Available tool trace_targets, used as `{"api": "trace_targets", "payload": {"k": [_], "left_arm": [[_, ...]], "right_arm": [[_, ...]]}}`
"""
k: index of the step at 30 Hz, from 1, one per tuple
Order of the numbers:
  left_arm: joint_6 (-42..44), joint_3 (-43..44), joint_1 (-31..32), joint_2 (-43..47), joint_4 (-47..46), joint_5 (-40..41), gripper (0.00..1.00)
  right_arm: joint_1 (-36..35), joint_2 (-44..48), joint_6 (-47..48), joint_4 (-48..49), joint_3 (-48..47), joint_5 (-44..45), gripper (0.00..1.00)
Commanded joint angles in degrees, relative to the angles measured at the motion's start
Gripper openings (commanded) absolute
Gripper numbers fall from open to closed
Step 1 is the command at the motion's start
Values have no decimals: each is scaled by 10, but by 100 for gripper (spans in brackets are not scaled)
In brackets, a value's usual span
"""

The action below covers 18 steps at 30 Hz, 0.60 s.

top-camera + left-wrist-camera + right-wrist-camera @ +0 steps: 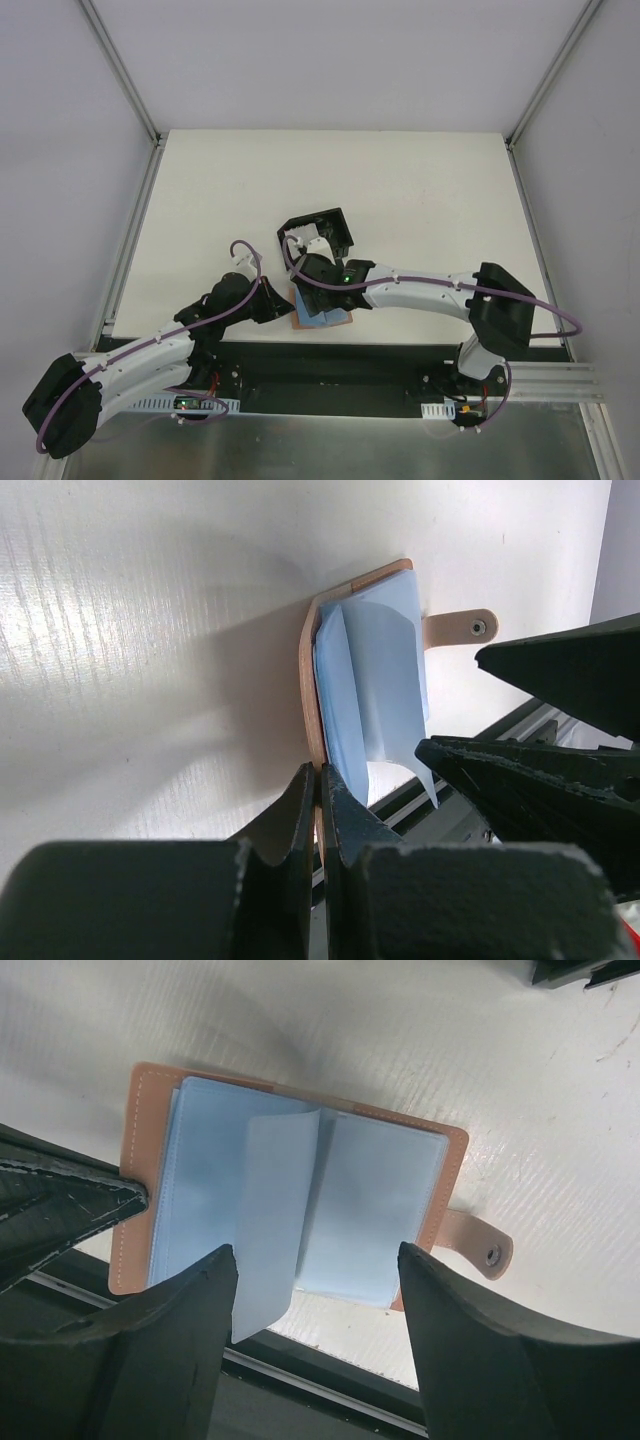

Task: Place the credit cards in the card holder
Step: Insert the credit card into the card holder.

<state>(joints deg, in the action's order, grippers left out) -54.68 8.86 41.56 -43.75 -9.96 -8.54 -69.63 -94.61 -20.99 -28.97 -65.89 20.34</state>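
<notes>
Nearest: left gripper (pixel 318 772) beside card holder (pixel 308 680), fingers shut tight, pinching its tan cover edge. card holder lies open at near edge of table (pixel 400 200), light blue leaves (pixel 370 1210) up, one standing. Over card holder: right gripper (pixel 315 1252), fingers wide, nothing held. Just beyond card holder: black box frame (pixel 310 218).

Open card holder (pixel 143 1120) under my right gripper (pixel 315 1255), at the table's (pixel 400 1040) near edge.

I see the tan cover spread flat and face up, with pale blue leaves (pixel 380 1200) inside and one middle leaf (pixel 275 1220) standing partly up. I cannot tell if they are sleeves or cards. The strap tab (pixel 478 1242) with its snap sticks out to the right. My right fingers stand wide apart and touch nothing. The left gripper (pixel 120 1198) meets the cover's left edge. A dark object (pixel 585 970) sits at top right.
</notes>
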Motion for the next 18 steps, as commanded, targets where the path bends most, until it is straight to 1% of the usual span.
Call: {"api": "trace_targets", "payload": {"k": [1,4,7,13,18], "left_arm": [[4,1,0,1,7,-4,0],[2,-2,0,3,7,-4,0],[-1,-6,0,4,6,-3,0],[-3,-11,0,0,6,1,0],[-1,-16,0,-7,6,3,0]], "right_arm": [[-5,-13,-5,-18,-21,-2,68],[-4,-14,-11,-9,-14,-12,68],[5,-3,-26,-1,7,-12,73],[38,33,-60,105,106,-89,75],[48,28,-81,143,136,-122,74]]}}
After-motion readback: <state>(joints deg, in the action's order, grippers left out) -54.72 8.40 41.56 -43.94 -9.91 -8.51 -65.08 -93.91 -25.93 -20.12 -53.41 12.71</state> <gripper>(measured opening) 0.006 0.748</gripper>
